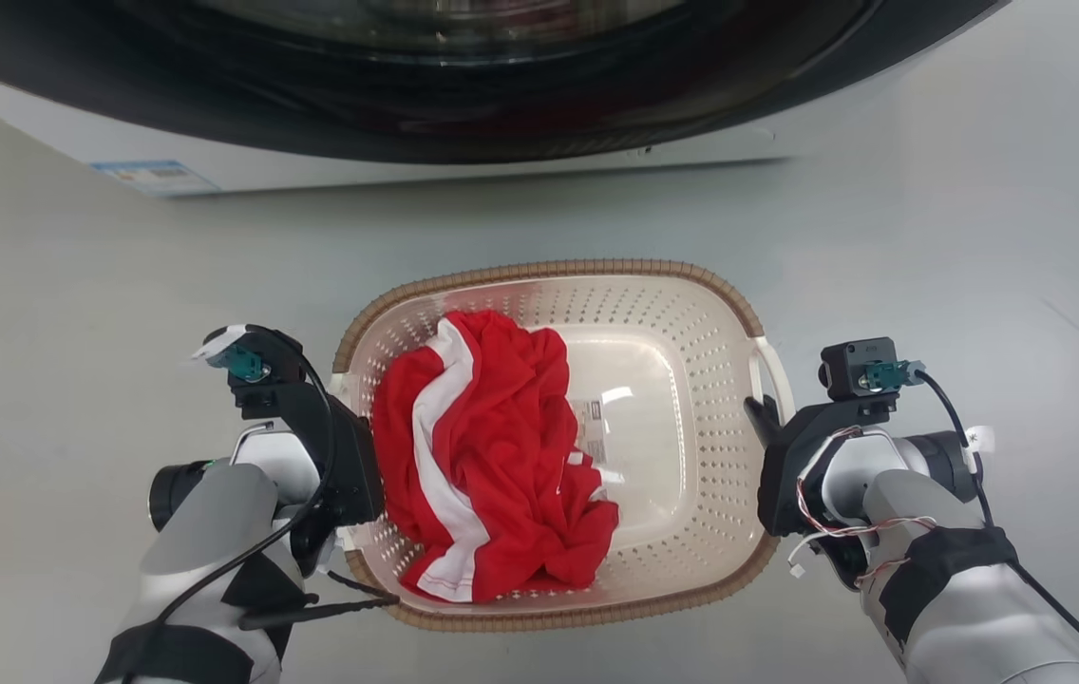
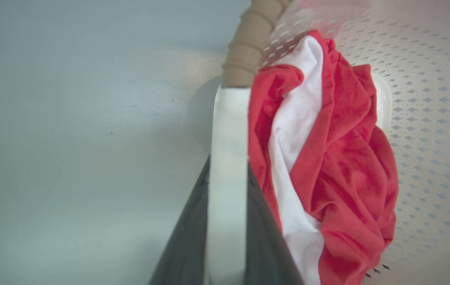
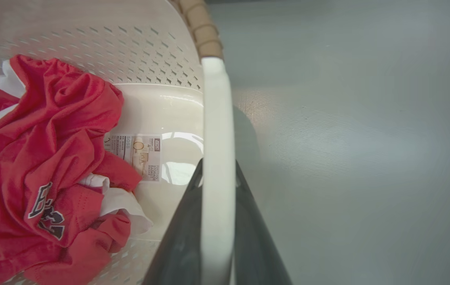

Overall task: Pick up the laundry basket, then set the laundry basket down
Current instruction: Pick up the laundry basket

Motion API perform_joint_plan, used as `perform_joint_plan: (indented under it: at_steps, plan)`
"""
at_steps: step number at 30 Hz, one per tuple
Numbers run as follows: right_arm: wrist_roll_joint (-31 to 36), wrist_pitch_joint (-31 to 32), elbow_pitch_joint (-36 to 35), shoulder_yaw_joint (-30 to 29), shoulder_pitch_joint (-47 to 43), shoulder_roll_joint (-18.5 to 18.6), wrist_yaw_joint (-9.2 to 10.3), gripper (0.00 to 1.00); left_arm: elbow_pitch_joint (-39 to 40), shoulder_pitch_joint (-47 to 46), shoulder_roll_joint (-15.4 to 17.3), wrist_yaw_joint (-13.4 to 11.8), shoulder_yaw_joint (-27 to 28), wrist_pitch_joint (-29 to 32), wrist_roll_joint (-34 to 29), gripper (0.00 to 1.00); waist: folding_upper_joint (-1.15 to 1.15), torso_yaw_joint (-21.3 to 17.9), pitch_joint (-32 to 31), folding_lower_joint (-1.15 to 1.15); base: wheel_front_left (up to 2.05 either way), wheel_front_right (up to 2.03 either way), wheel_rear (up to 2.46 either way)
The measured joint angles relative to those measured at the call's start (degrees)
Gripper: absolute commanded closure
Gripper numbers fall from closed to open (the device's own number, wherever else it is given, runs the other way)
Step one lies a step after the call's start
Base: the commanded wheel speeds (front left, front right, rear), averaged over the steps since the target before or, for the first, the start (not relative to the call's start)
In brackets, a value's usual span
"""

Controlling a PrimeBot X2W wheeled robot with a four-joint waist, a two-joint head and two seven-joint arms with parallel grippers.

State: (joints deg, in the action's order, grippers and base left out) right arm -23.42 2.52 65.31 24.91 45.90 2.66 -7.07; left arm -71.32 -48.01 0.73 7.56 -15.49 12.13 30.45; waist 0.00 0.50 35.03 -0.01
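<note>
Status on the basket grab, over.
Left gripper shut on cream-white perforated plastic laundry basket at its white loop handle; right gripper likewise, opposite side. Crumpled red-and-white garment inside. White washing machine ahead, apart.

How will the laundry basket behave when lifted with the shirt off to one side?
Probably light: the laundry basket is perforated plastic holding one red garment. It may dip slightly leftward, where the cloth sits. The slim white handles might flex.

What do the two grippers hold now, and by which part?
The laundry basket: the left gripper clamps its left handle, the right gripper its right handle.
</note>
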Motion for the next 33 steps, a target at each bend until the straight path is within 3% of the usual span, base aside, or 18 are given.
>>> perform_joint_plan:
  at_steps: [15, 33]
  plan:
    - [-2.9, 7.1, 5.1, 0.4, 0.1, -0.6, -0.53, 1.00, -1.4, 1.1, -0.4, 0.0, -0.2, 7.9, 3.1, 1.00, 0.00, 0.1, -10.4, 0.00, 0.00, 0.00, 0.00]
    - [-9.0, 15.2, 3.5, 3.6, -1.3, -0.4, -0.58, 1.00, -2.5, 2.4, 0.0, 0.0, 0.4, 15.1, 6.1, 1.00, 0.00, 0.6, -20.9, 0.00, 0.00, 0.00, 0.00]
